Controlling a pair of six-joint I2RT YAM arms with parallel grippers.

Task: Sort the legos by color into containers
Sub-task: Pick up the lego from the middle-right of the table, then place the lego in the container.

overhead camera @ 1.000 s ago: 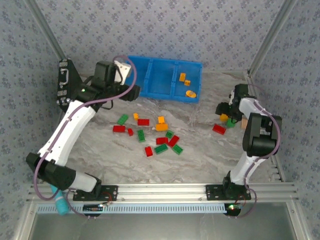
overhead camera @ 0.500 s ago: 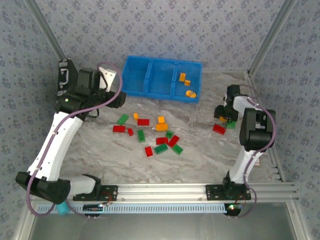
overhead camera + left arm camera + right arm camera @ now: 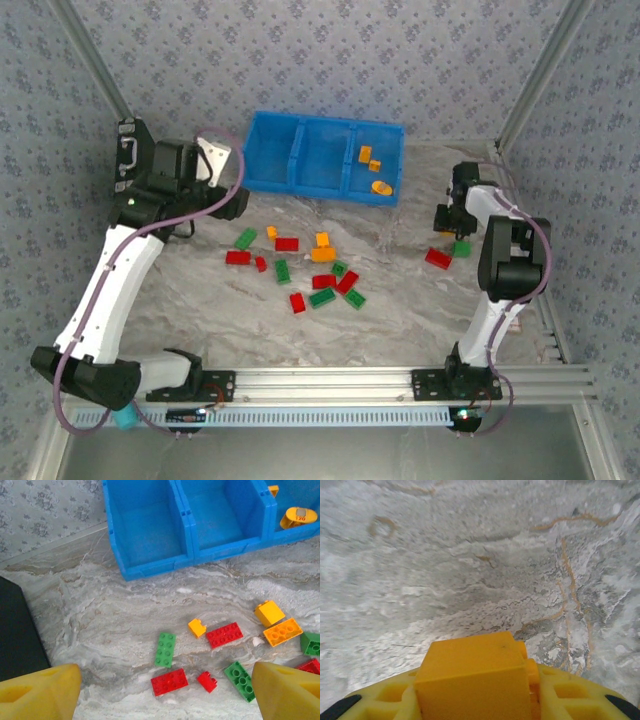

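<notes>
The right gripper (image 3: pixel 447 214) is clamping an orange brick (image 3: pixel 472 672), and the orange compartment (image 3: pixel 392 148) is lying beyond it to its left, nearer this arm than the wide-open left gripper (image 3: pixel 162 690) that is hovering over the loose bricks (image 3: pixel 224 634).

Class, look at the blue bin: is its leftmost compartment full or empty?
Empty. The leftmost compartment has a bare blue floor in the left wrist view, with no brick inside.

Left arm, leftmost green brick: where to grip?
Best bet: from straight above, pinch the green brick across its long sides, mid-length. It lies flat, studs up, with both long sides free; a red brick crowds one short end.
</notes>
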